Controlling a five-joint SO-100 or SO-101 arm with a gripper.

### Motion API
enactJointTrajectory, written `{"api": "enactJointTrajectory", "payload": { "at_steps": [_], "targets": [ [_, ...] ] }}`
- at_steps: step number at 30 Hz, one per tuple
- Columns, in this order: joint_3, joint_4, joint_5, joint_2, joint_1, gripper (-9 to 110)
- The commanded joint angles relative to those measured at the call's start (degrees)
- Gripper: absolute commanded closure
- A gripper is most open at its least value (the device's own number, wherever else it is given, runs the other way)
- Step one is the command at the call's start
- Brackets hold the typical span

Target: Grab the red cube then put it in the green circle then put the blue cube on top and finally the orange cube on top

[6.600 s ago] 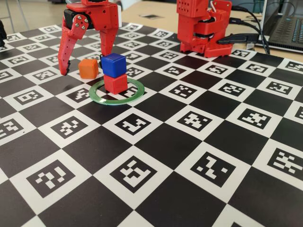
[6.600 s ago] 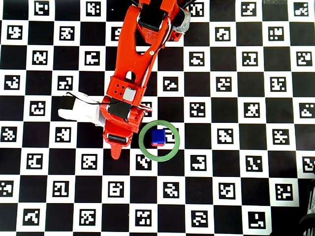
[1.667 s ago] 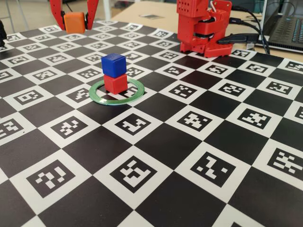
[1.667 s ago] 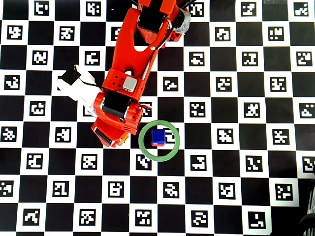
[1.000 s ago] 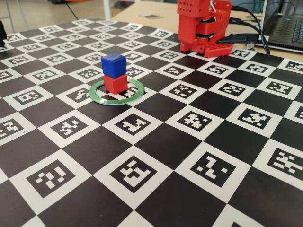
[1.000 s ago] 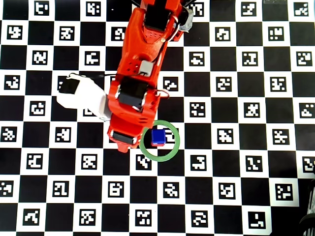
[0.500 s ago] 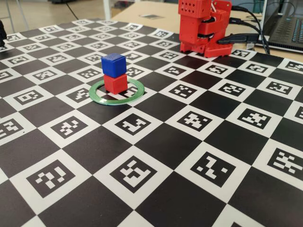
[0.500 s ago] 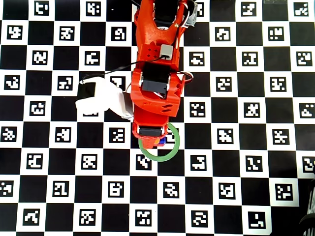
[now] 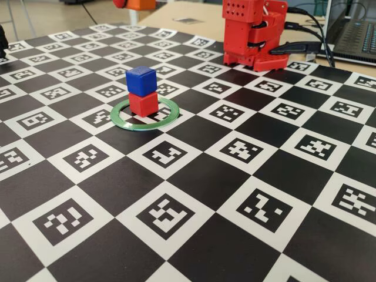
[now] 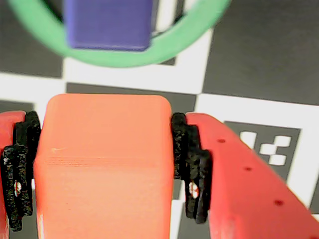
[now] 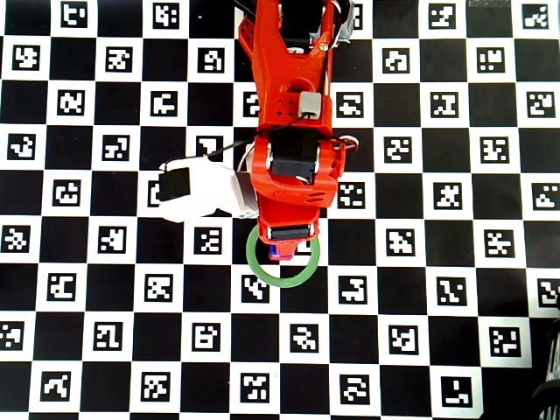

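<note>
checkered marker board [image 9: 176, 229] carries blue cube [image 9: 141, 80] atop red cube [image 9: 143, 103].

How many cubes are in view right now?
3: the red cube inside the green circle, the blue cube stacked on it, the orange cube clamped in the gripper above.

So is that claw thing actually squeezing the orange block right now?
Yes, shut on it: in the wrist view the gripper has black pads pressed against both sides of the orange cube.
</note>
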Motion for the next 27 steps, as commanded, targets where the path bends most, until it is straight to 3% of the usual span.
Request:
{"api": "enactJointTrajectory", "payload": {
  "at_steps": [1,27],
  "targets": [
    [1.3,0.3,1.5,1.2,-0.6,97],
    [11.6,-16.8,10.4,-1.3,-1.4,97]
  ]
}}
